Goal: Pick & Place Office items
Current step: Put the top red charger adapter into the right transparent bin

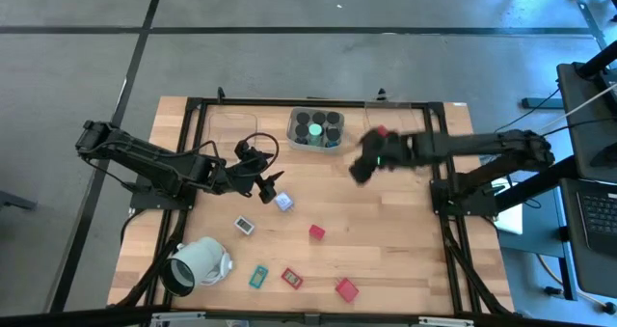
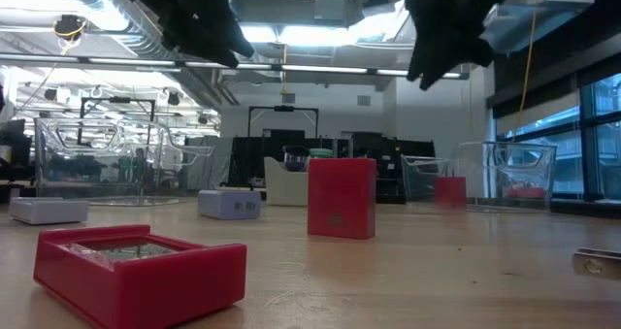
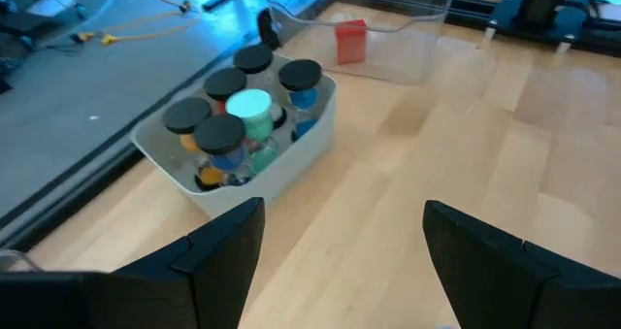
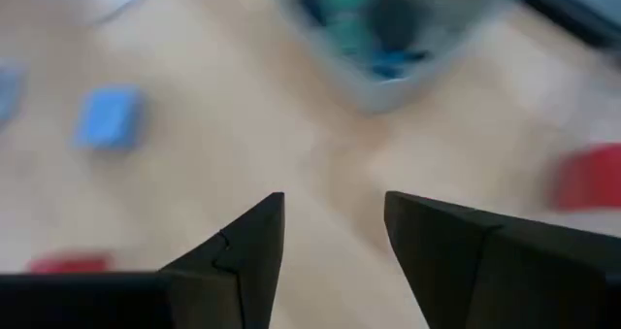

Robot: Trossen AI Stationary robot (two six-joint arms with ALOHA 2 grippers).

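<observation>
No writing, label, brand, number or sign can be read in any view; the red blocks, the flat rectangles and the black-capped cylinders in their small tray show no marks clear enough to make out

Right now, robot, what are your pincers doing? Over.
Left pincer open, empty, over the pale blue cube. Right pincer open, empty, beside the tray of black cylinders. Nothing in the way.
</observation>
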